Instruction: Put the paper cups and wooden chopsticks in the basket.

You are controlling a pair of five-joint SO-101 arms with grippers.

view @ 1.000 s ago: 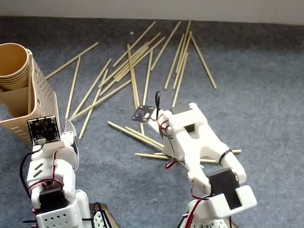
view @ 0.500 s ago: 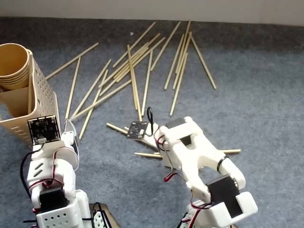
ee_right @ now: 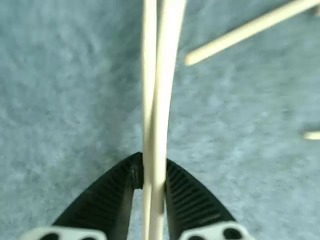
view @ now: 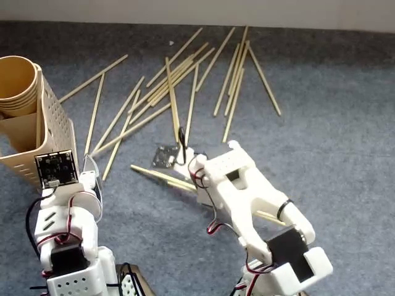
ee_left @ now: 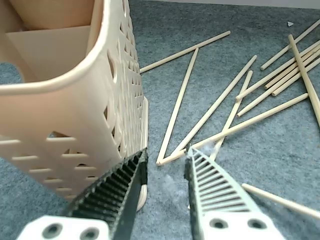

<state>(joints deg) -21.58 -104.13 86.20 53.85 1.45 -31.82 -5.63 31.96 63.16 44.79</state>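
Observation:
A beige perforated basket (view: 54, 117) stands at the far left with stacked paper cups (view: 15, 83) in it. Many wooden chopsticks (view: 179, 80) lie scattered on the grey carpet. Mid-table, my right gripper (view: 187, 180) is shut on a pair of chopsticks (view: 154, 175) that point toward the basket. The right wrist view has the pair (ee_right: 156, 75) running straight out from between the shut jaws of the right gripper (ee_right: 150, 175). My left gripper (ee_left: 165, 167) hangs open just beside the basket wall (ee_left: 85, 100), with nothing between its fingers and loose chopsticks (ee_left: 180, 105) beyond it.
One chopstick (view: 271, 217) lies partly under the right arm. A fan of chopsticks (view: 237, 68) spreads across the back of the carpet. Bare carpet lies at the right (view: 345, 154) and between the two arms (view: 148, 228).
My right arm has swung left toward the basket, carrying the pair of chopsticks a little leftward. The left arm has kept still.

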